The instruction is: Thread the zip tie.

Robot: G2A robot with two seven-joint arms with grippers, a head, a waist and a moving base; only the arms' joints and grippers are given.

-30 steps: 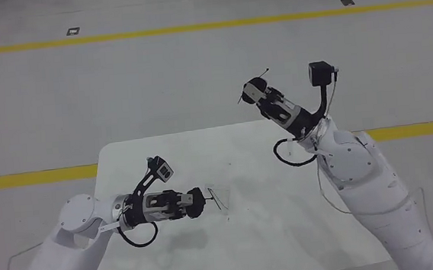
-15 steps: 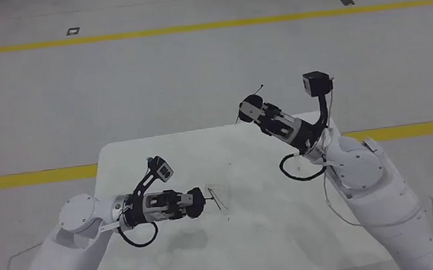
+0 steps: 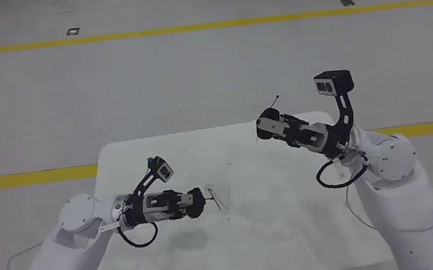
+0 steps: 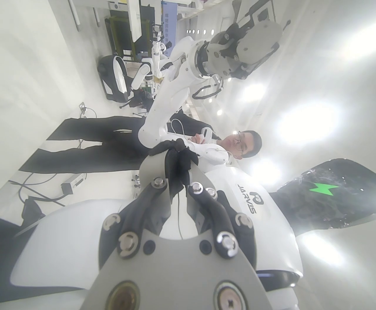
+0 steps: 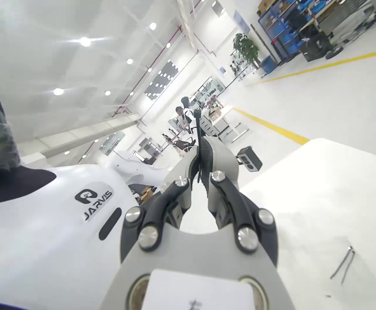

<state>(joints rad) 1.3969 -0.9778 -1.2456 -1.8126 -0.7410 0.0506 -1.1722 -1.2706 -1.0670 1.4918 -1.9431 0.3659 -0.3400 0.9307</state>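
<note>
The black zip tie (image 5: 199, 129) is up in the air, pinched in the right gripper (image 5: 201, 154), whose fingers are squeezed together on the strap. A small blocky end pokes out past the fingertips, and the part running back between the fingers is mostly covered. From the top view the zip tie (image 3: 274, 102) is just a thin dark line sticking out of the right gripper (image 3: 267, 121), over the far right corner of the white table (image 3: 300, 220). The left gripper (image 4: 176, 157) sits low over the table's near left part (image 3: 199, 201) with its fingers closed together. There's something black bunched at the tips, honestly can't make out what, plus a thin dark strand between the fingers. Just beside it, some dark loose ties (image 3: 218, 197) lie flat on the table, too thin to count for sure.
</note>
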